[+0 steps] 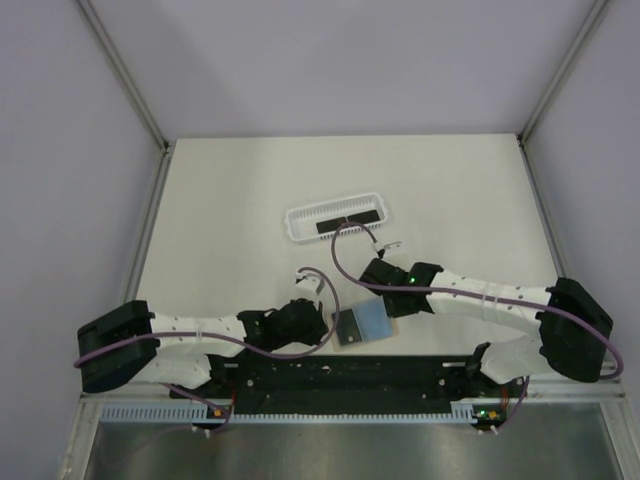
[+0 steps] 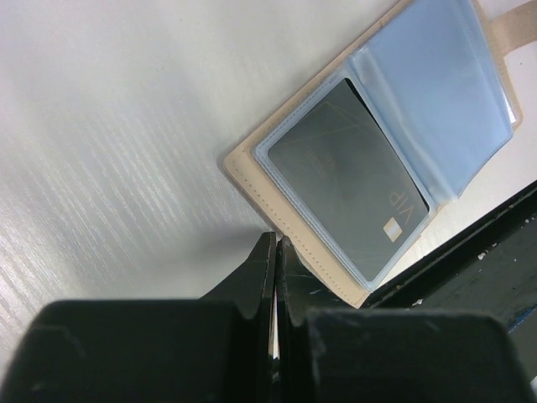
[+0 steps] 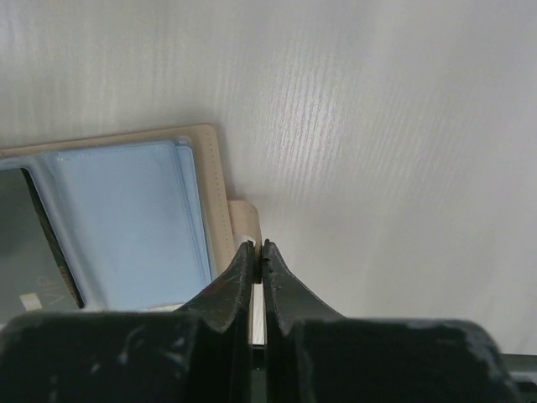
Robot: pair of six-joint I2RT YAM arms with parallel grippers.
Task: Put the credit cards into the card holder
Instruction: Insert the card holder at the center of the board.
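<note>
The tan card holder (image 1: 362, 326) lies open near the front of the table, between my two grippers. One black credit card (image 2: 344, 176) sits in its left clear sleeve, and the right sleeve (image 2: 440, 92) looks pale blue. Two more black credit cards lie in the white basket (image 1: 300, 215). My left gripper (image 2: 277, 240) is shut, with its tips against the holder's left tan edge (image 2: 277, 214). My right gripper (image 3: 258, 245) is shut too, tips at the holder's closing tab (image 3: 243, 217). Nothing shows between either pair of fingers.
The black rail (image 1: 340, 375) at the arms' bases runs just in front of the holder. Purple cables (image 1: 345, 262) loop above the table between the basket and the wrists. White walls close in the table's sides and back.
</note>
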